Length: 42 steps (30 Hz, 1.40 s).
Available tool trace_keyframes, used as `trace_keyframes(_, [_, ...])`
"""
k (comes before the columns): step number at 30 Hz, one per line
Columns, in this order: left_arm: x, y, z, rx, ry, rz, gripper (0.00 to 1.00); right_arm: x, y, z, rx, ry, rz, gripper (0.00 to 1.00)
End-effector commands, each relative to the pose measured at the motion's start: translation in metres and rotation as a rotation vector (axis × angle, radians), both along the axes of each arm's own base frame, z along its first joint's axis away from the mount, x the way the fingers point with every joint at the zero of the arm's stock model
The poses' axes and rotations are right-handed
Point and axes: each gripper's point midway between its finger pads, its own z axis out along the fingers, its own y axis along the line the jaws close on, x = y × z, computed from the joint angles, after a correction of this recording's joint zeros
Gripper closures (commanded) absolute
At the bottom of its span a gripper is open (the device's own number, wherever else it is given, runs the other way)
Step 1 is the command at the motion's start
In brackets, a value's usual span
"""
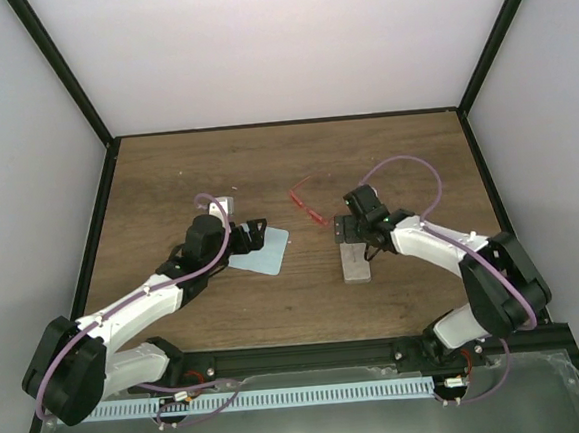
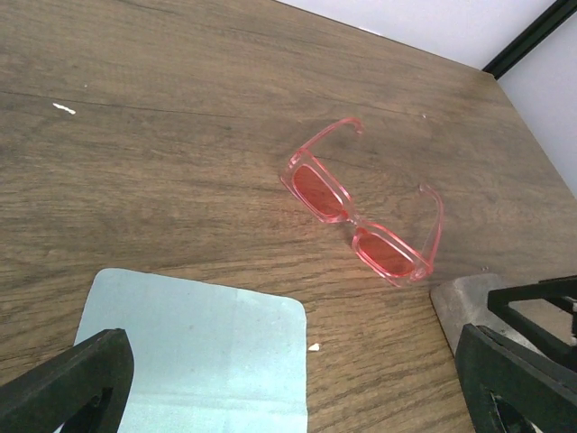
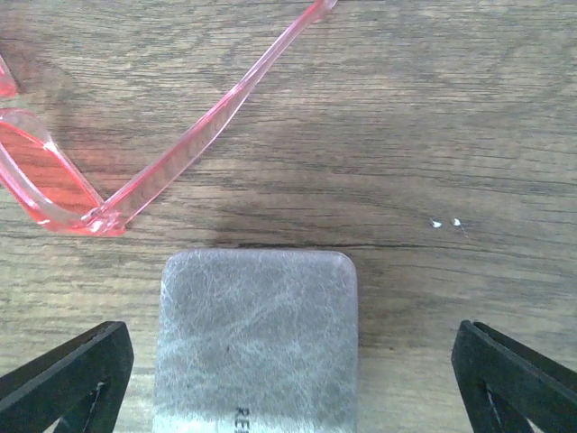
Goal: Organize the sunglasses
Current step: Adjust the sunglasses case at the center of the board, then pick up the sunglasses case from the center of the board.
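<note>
End effector R (image 3: 288, 370) wide open over case (image 3: 257, 311).

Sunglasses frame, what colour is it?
Translucent pinkish red. The sunglasses show it best in the left wrist view.

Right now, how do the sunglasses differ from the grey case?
The sunglasses are translucent red and thin-framed, arms unfolded; the grey case is opaque, solid and shut. The sunglasses lie farther back on the wooden table; the grey case lies nearer the front. Both rest on it, not touching.
</note>
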Motion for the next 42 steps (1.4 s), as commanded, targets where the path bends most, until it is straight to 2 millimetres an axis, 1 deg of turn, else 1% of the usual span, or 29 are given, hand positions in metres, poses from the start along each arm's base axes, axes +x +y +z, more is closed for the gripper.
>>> trace_keyframes(1, [0.0,-0.001,0.003,-0.005,-0.007,-0.002,0.0,-0.009,-0.001,0.004,0.002,-0.015,0.027,0.0])
trace_keyframes(5, [0.0,-0.001,0.002,-0.002,-0.007,0.0,0.0,-0.012,0.007,0.001,0.045,-0.004,0.058,0.0])
trace_keyframes(14, [0.0,-0.002,0.002,-0.003,-0.005,-0.007,0.0,-0.019,0.008,-0.013,0.05,0.022,0.067,0.01])
trace_keyframes(25, [0.0,-0.003,0.001,-0.004,0.0,-0.011,0.0,-0.017,0.009,-0.024,0.035,0.041,0.067,0.05])
trace_keyframes(27, [0.0,-0.003,0.0,-0.003,0.001,-0.011,0.0,-0.016,0.009,-0.023,0.035,0.04,0.063,0.07])
trace_keyframes(30, [0.0,-0.003,0.0,-0.003,0.001,-0.011,0.0,-0.017,0.009,-0.021,0.041,0.035,0.058,0.14])
trace_keyframes(32, [0.0,-0.003,0.0,-0.002,0.002,-0.011,0.0,-0.017,0.009,-0.02,0.045,0.035,0.06,0.22])
trace_keyframes(34, [0.0,-0.003,-0.001,-0.001,0.004,-0.011,0.0,-0.017,0.01,-0.02,0.048,0.036,0.062,0.32])
trace_keyframes(35, [0.0,-0.003,0.0,-0.002,0.002,-0.012,0.0,-0.017,0.01,-0.021,0.047,0.039,0.062,0.35])
trace_keyframes(37, [0.0,-0.003,0.0,-0.002,0.003,-0.012,0.0,-0.017,0.01,-0.021,0.051,0.039,0.06,0.37])
trace_keyframes(39, [-0.001,-0.005,0.001,-0.009,0.003,-0.024,0.0,-0.016,0.012,-0.017,0.065,0.024,0.062,0.38])
trace_keyframes(42, [-0.008,-0.021,0.005,-0.057,-0.001,-0.115,0.0,-0.015,0.017,-0.003,0.11,-0.019,0.079,0.4])
